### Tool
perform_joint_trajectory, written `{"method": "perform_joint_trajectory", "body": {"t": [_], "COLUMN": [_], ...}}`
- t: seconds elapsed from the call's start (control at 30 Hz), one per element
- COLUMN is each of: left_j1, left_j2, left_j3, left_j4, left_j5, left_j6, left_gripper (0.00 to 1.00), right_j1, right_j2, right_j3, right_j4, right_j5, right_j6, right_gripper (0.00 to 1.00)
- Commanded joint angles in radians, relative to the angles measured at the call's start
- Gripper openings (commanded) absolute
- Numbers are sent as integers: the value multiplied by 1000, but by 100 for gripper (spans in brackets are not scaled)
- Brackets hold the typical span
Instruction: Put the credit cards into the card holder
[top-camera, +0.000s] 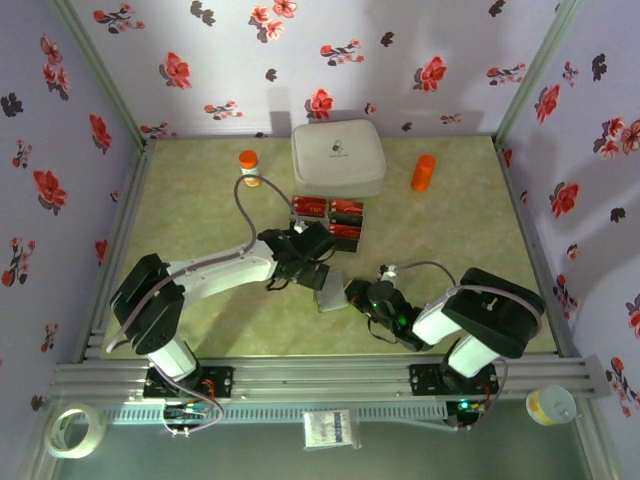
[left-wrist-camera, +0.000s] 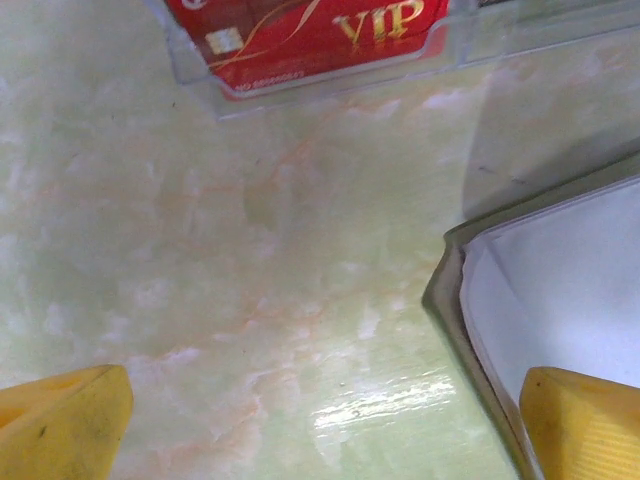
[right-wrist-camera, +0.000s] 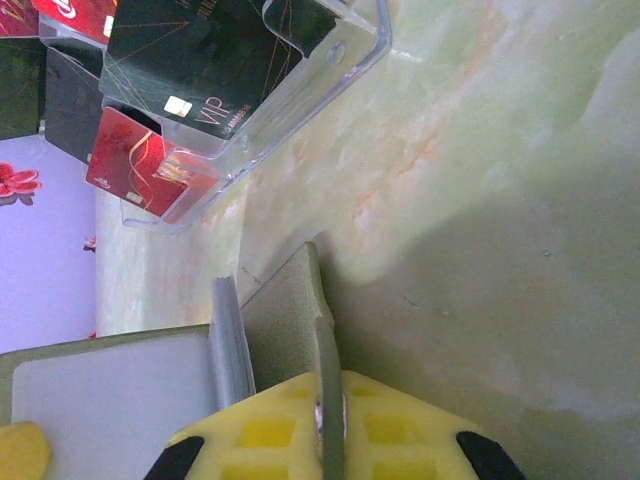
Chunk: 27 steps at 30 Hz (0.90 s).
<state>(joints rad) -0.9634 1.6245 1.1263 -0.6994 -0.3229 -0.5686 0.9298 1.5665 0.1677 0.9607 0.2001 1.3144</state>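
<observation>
**Overhead view, centre of frame.** The left gripper (top-camera: 312, 252) hangs just below the clear tray (left-wrist-camera: 340, 88) that carries the credit cards (top-camera: 330, 210). Its fingers (left-wrist-camera: 60, 425) are spread wide with nothing between them. Just below and to the right, the card holder (top-camera: 331, 293) lies folded open on the worktop (top-camera: 200, 190), pale grey lining upward. The right gripper (top-camera: 353, 294) is clamped on the holder's olive flap. In the right wrist view, lower centre, its jaws are pressed together on that thin edge.

**Progress: early.** The holder appears to be pinned open and ready. The part of its lining that shows is bare, and neither gripper carries a card. The red and black cards that can be seen all sit in the tray, at the top of the left wrist view. What remains, on this reading, is the whole of the loading: lifting each card and slotting it in. A white case (top-camera: 338, 155) stands beyond the tray, at upper centre.
</observation>
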Motion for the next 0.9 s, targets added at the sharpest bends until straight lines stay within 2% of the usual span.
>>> {"method": "perform_joint_trajectory", "body": {"t": [0.0, 0.27, 0.53, 0.73, 0.87], "left_j1": [11, 22, 26, 28, 29], "left_j2": [-30, -24, -36, -40, -40], "left_j3": [-52, -158, -187, -181, -174], "left_j4": [29, 125, 163, 169, 164], "left_j5": [-28, -55, -86, -93, -95], "left_j6": [-2, 13, 25, 34, 41], "left_gripper": [100, 100, 100, 100, 100], "right_j1": [8, 17, 21, 20, 18], "right_j2": [22, 25, 20, -84, -276], "right_j3": [-14, -11, -14, -15, 6], "right_j4": [-8, -11, -15, -102, -331], "right_j5": [52, 56, 56, 53, 71], "right_j6": [19, 25, 27, 11, -34], "right_gripper": [0, 0, 0, 22, 32]}}
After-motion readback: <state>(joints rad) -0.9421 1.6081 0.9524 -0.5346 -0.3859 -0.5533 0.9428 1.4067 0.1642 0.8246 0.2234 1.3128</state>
